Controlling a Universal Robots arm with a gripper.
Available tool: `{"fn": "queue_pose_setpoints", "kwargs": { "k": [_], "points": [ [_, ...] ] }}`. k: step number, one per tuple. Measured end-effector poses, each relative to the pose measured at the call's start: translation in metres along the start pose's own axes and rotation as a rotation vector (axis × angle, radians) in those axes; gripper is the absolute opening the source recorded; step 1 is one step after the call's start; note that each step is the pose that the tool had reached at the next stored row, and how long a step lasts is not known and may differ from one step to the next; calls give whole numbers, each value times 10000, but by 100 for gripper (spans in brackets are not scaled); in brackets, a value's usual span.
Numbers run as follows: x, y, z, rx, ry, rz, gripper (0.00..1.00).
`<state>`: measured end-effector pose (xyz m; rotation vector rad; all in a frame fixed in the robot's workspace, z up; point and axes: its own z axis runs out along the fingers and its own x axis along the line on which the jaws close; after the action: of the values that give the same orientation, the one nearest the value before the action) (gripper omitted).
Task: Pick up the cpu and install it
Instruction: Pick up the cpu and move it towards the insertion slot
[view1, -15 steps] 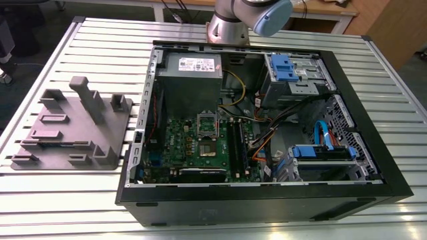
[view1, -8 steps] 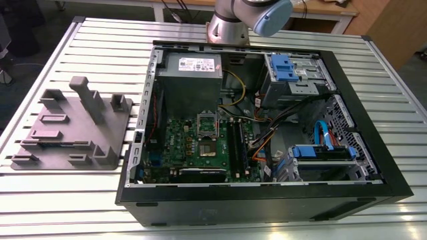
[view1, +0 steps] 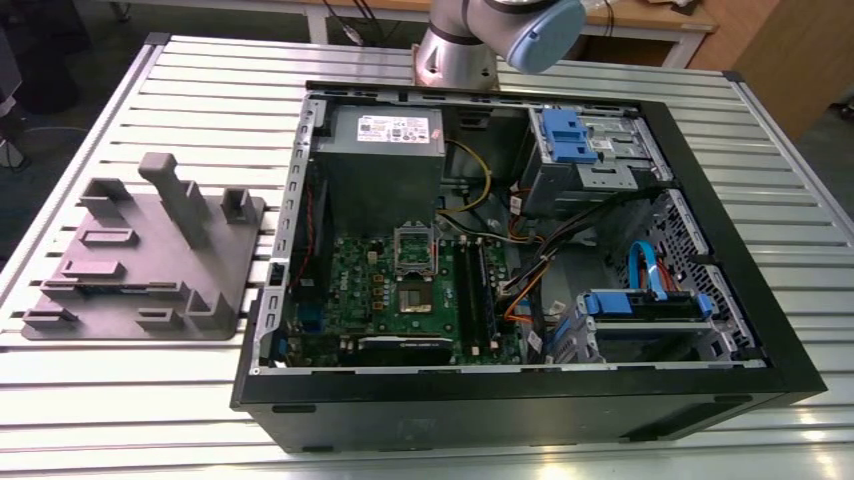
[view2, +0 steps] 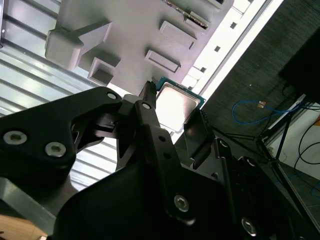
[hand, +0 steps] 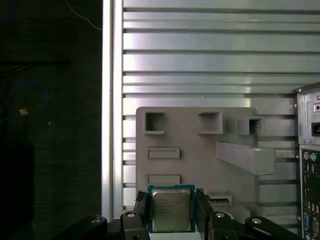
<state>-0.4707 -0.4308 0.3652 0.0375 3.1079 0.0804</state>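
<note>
Centrally, the gripper (hand: 170, 201) is clenched on the cpu (hand: 171, 210), one finger (hand: 140, 202) against each of two opposite edges, with the metal lid facing the camera in both wrist views. Chip and fingertips hang above the grey fixture (hand: 200, 150), seemingly clear of it; the slatted table (hand: 210, 60) lies beyond.

Carrying step, by judgement: done well, the chip is kept level and held by its edges alone, with even pressure so that it cannot twist between the pads.

Containers: the fixture's rectangular pockets (hand: 154, 121) below the gripper look empty. Off to the gripper's side stands the open computer case (view1: 534, 405). It holds the motherboard (view1: 360, 290) with its metal-framed socket (view1: 416, 300), a power supply (view1: 380, 135), blue-tabbed drive cages (view1: 587, 150) and loose cables (view1: 534, 270).
</note>
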Motion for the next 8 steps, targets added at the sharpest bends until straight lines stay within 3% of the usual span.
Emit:
{"fn": "queue_pose_setpoints", "kwargs": {
  "k": [8],
  "points": [
    [-2,1,-20,3,3,0,47]
  ]
}}
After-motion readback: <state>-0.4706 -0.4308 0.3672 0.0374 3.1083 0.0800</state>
